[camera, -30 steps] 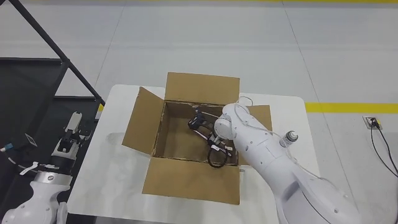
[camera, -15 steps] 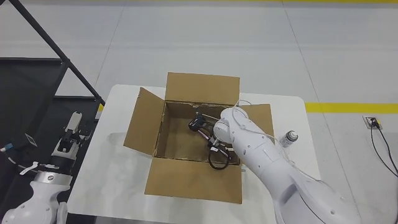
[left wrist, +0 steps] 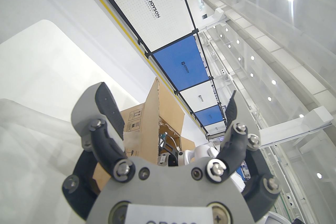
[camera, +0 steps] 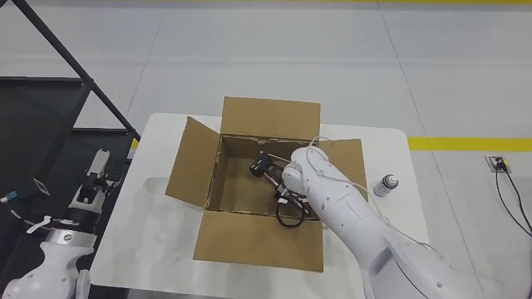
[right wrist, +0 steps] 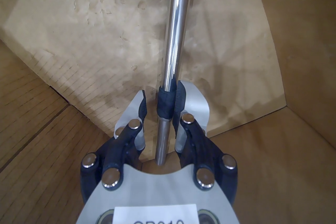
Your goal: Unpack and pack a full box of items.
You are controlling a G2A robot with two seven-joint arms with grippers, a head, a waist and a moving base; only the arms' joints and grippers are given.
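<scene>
White table (camera: 150,216), open cardboard box (camera: 270,116) on it. R gripper (right wrist: 161,93) deep in box, jaws narrowly apart round steel rod (right wrist: 178,12), one pad touching, not clamped. L gripper (left wrist: 169,96) wide open, empty. Risk: slick rod may slip/pivot if squeeze lands off-centre

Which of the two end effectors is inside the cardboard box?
The right end effector, straddling a metal rod in the box; the left end effector is outside, beside the table.

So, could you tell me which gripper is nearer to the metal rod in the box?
Right. The right gripper straddles the metal rod inside the cardboard box; the left gripper hangs open off the table, far from it.
</scene>
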